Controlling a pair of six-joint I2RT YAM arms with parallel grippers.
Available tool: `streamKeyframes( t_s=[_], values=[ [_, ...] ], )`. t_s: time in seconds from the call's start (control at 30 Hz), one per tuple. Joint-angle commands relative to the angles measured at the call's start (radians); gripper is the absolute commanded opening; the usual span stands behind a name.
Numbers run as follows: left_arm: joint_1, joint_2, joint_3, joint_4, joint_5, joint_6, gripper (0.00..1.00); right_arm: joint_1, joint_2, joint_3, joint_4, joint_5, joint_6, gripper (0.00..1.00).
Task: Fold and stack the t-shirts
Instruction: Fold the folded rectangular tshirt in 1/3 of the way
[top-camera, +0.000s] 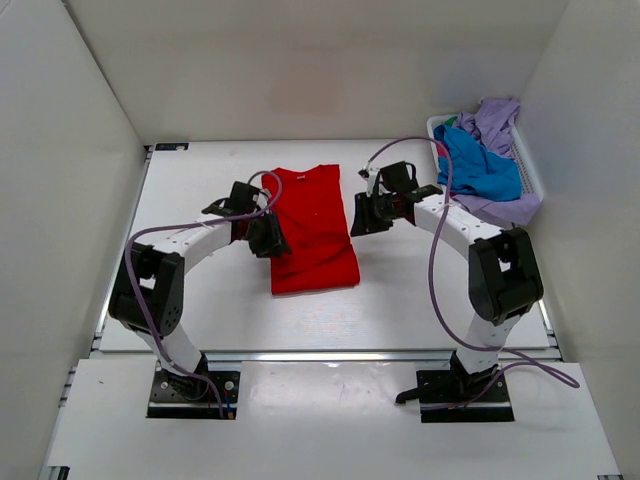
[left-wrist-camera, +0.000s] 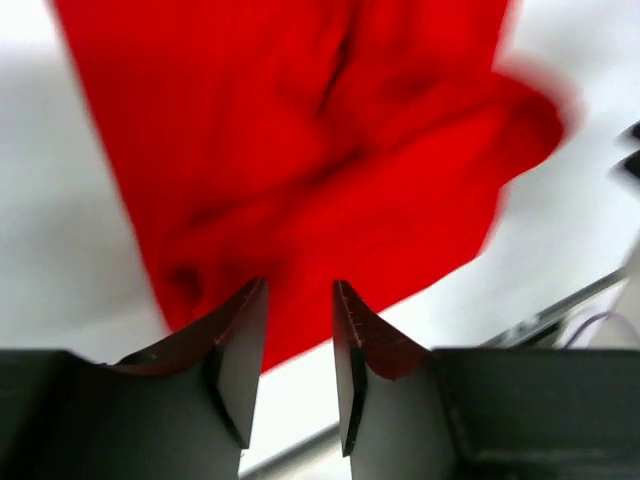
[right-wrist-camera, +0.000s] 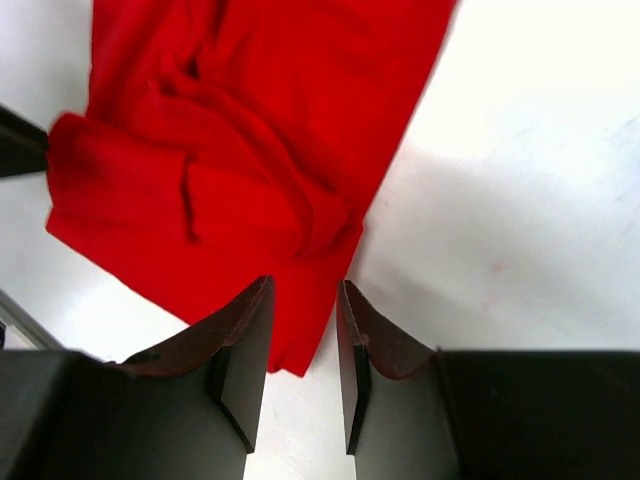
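Observation:
The red t-shirt (top-camera: 313, 230) lies folded lengthwise on the white table, between the two arms. It fills the upper part of the left wrist view (left-wrist-camera: 320, 150) and the upper left of the right wrist view (right-wrist-camera: 230, 160). My left gripper (top-camera: 268, 238) hovers at the shirt's left edge, partly open and empty (left-wrist-camera: 298, 330). My right gripper (top-camera: 362, 216) hovers just off the shirt's right edge, partly open and empty (right-wrist-camera: 303, 330). A blue t-shirt (top-camera: 478, 165) and a lavender t-shirt (top-camera: 495, 122) lie heaped in the basket.
A white slatted basket (top-camera: 530, 175) stands at the back right corner against the wall. White walls close the table on the left, back and right. A metal rail (top-camera: 330, 354) runs along the table's near edge.

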Motion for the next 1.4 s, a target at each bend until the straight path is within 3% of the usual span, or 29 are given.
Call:
streamKeyframes(
  t_s=[0.0, 0.17, 0.4, 0.57, 1.07, 1.1, 1.17, 1.33, 1.37],
  values=[
    [-0.019, -0.077, -0.048, -0.111, -0.017, 0.067, 0.44, 0.012, -0.059, -0.048, 0.039, -0.004, -0.005, 0.28],
    [-0.059, -0.130, -0.057, -0.165, -0.152, 0.109, 0.42, 0.011, -0.089, -0.085, 0.044, -0.008, 0.001, 0.28],
    [-0.103, -0.154, -0.088, -0.174, -0.224, 0.101, 0.52, 0.010, -0.111, -0.123, 0.059, -0.004, 0.007, 0.28],
    [-0.131, -0.129, -0.085, -0.185, -0.283, 0.098, 0.50, 0.008, -0.123, -0.140, 0.057, -0.016, 0.012, 0.28],
    [-0.180, -0.036, -0.057, -0.094, -0.309, 0.058, 0.46, -0.006, -0.138, -0.152, 0.054, -0.016, 0.001, 0.28],
    [-0.183, -0.028, -0.054, -0.100, -0.313, 0.061, 0.42, 0.002, -0.137, -0.155, 0.047, -0.024, 0.006, 0.28],
    [-0.184, -0.014, -0.034, -0.114, -0.321, 0.058, 0.25, -0.009, -0.135, -0.155, 0.050, -0.027, 0.003, 0.28],
    [-0.175, -0.039, -0.022, -0.120, -0.320, 0.053, 0.01, -0.015, -0.131, -0.160, 0.050, -0.033, -0.005, 0.28],
    [-0.172, -0.046, -0.001, -0.123, -0.327, 0.049, 0.00, -0.012, -0.131, -0.165, 0.054, -0.035, -0.007, 0.28]
  ],
)
